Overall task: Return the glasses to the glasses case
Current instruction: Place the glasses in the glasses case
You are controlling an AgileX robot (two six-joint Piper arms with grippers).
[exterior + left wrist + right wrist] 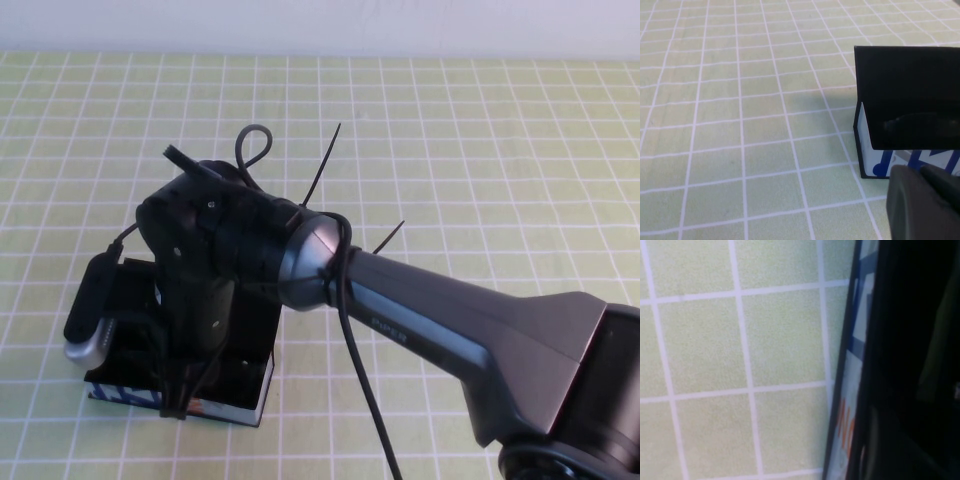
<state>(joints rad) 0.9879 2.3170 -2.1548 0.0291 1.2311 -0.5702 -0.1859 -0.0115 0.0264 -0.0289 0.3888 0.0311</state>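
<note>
The glasses case (215,385) sits on the bench (480,140) toward its near left corner. It is a black box with a blue-and-white patterned side and an orange mark; its lid looks raised, judging by the dark panel standing above the patterned wall in the left wrist view. The right arm reaches across from the near right corner and its wrist hangs directly over the case, hiding most of the interior.

The glasses cannot be made out in any view. They may lie under the right wrist or inside the case; the pictures do not settle it.

As a judgement: glasses of this kind are light, stiff across the front, and springy at the hinged temples. Their lenses scratch and smear easily, and smooth plastic can slip. The bridge or the top bar of the frame would be the safest hold, keeping contact off the lenses. The case looks rigid and light, so it may skid on the bench if pushed sideways.

The right tool (190,350) is low over the case, pointing down into it, but its own body hides it, so I cannot tell whether it is apart, together or clamped on anything. The left tool (925,205) is held above the bench near the case; only a dark edge of it shows, so its state is equally unclear.
</note>
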